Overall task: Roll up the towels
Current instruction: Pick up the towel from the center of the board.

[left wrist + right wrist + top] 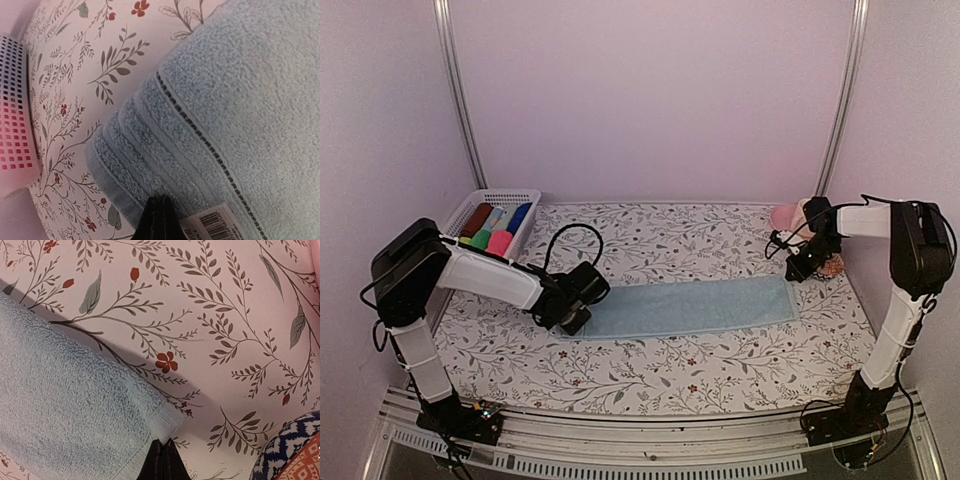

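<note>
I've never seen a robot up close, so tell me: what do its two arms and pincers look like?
Both the left arm and right arm are white segments joined by chunky black joints. Thin black cables loop loosely alongside. The left gripper and right gripper are black.

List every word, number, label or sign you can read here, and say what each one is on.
Barcode tag on the pale blue towel: the bars show, but any print beside them is too small and cropped to read.
No other writing shows in any view.
</note>
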